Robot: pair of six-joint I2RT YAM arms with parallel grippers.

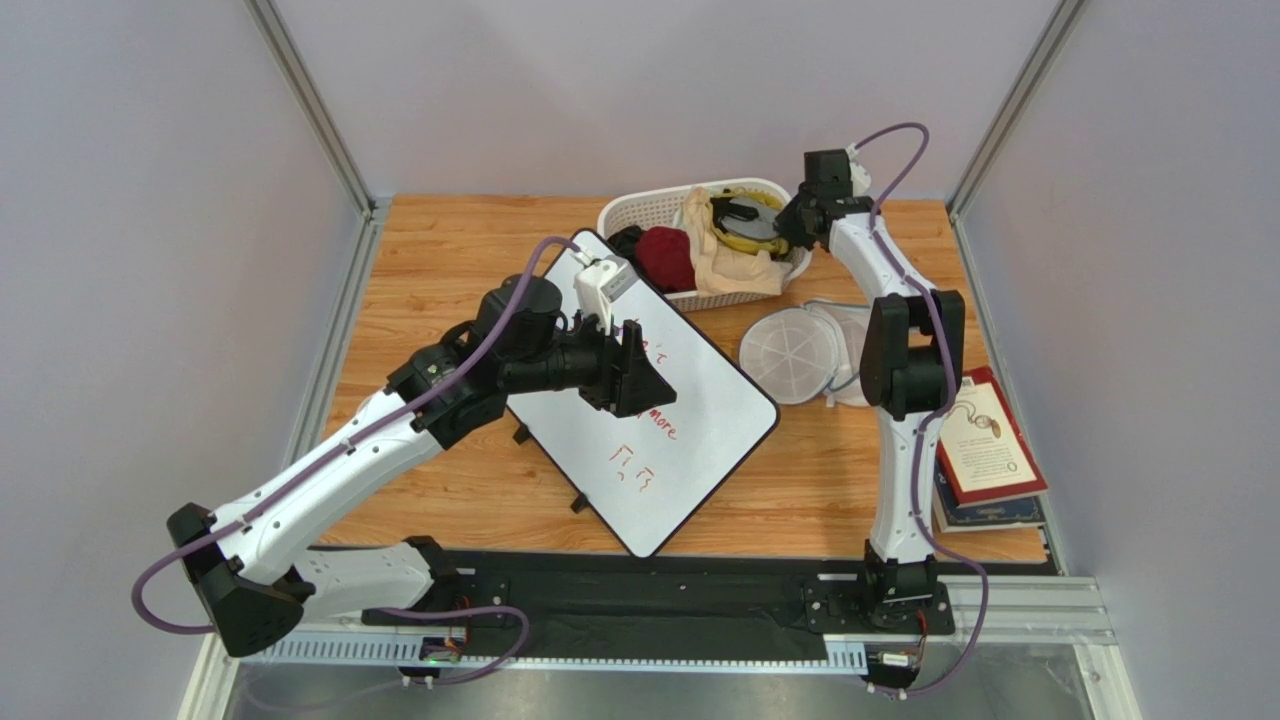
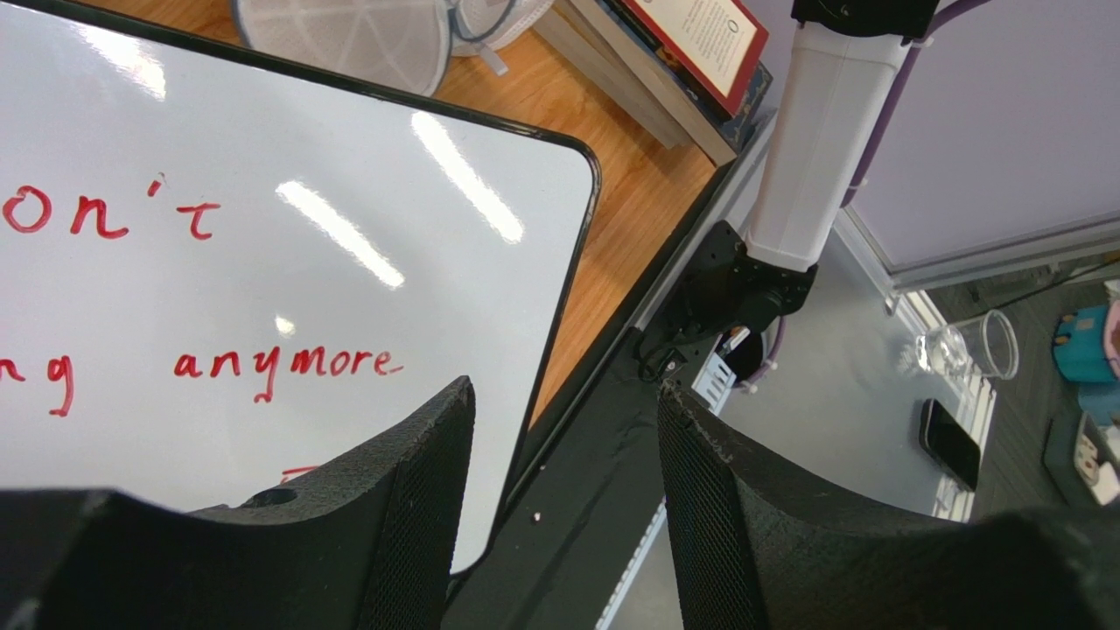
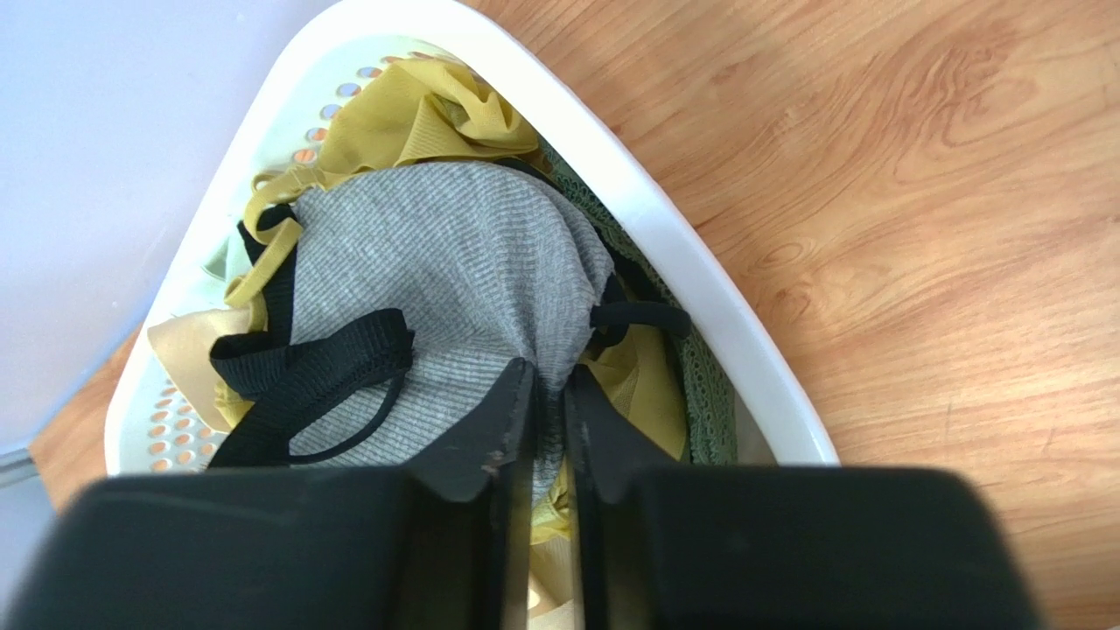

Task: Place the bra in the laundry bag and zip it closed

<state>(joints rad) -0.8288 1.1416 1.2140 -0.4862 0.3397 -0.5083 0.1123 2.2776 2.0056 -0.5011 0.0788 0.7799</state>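
- The bra (image 3: 447, 263) lies in the white slotted plastic basket (image 3: 736, 355) at the table's 12 o'clock, a rounded cup of grey ribbed knit, with flat black webbing straps (image 3: 316, 361) looping off at its 8 o'clock
- The right gripper (image 3: 546, 383) reaches into that basket, its two black fingers pressed nearly together and pinching the near edge of the grey cup
- Crumpled around the cup are a slick yellow garment (image 3: 408, 112) and a strip of dark green netting (image 3: 697, 381); a dark red garment (image 1: 672, 258) is bunched at the basket's 8 o'clock end
- The laundry bag (image 1: 789, 353) sits at about 2 o'clock from the table's middle — a round white mesh pouch, lying apart from the basket
- The left gripper (image 2: 563, 397) hovers over a glossy whiteboard (image 1: 691, 435) with red handwriting, its rough black fingers spread wide around nothing
- The table (image 1: 436, 255) is warm wood-grain — a stack of books (image 1: 992, 450) rests at 4 o'clock
- Pale grey walls (image 1: 646, 90) close in three sides
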